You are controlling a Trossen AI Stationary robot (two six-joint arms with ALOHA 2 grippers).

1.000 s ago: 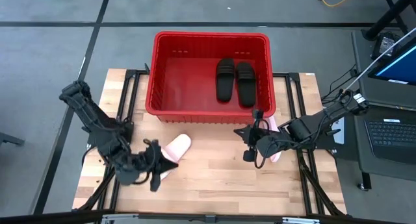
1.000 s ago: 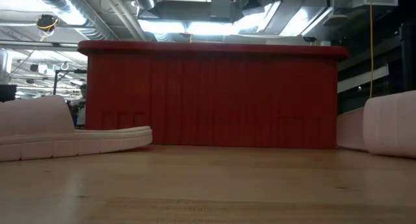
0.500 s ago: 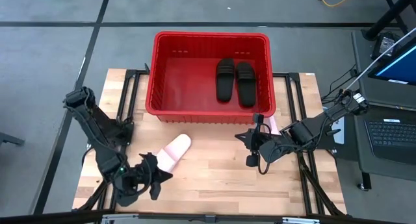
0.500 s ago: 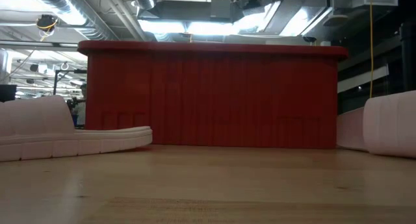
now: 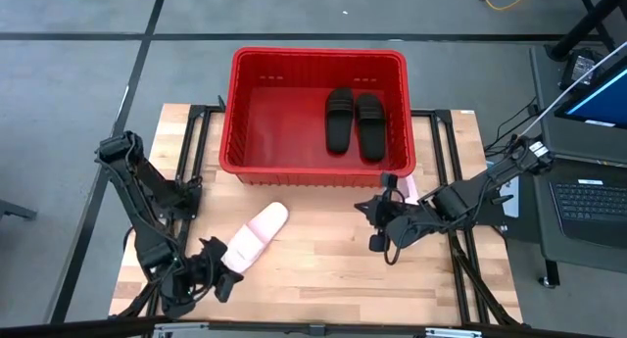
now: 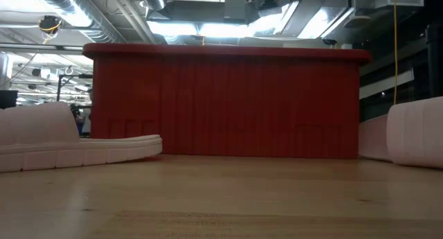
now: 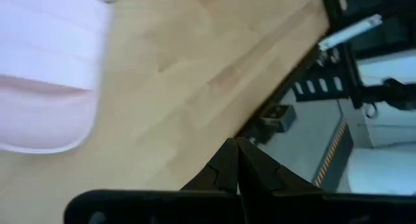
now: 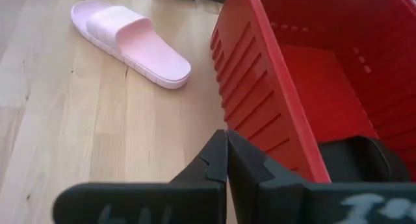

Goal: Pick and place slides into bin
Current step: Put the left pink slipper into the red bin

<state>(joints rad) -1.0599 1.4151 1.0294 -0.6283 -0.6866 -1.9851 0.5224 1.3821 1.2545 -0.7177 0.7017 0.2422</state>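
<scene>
Two black slides [image 5: 354, 120] lie side by side on the floor of the red bin [image 5: 245, 113] at the table's far side. One pale pink slide [image 5: 255, 235] lies sole down on the wood, left of centre. A second pink slide [image 5: 410, 189] peeks out from under my right arm, just in front of the bin's right corner. My left gripper [image 5: 227, 279] is shut, empty, near the table's near left corner, just short of the first pink slide's toe [image 7: 45, 68]. My right gripper [image 5: 377, 232] is shut, empty, held above the table in front of the bin [image 8: 273, 87].
Bare wood lies between the two grippers and along the near edge [image 5: 323, 299]. The bin's left half [image 5: 274, 122] holds nothing. Black frame rails [image 5: 191, 171] run along both table sides. A laptop [image 5: 588, 206] stands off the table to the right.
My left gripper has drawn back from the pink slide's toe toward the table's near left corner, sinking and rolling about its own axis, fingers shut throughout. The pink slide has stayed where it lay.
</scene>
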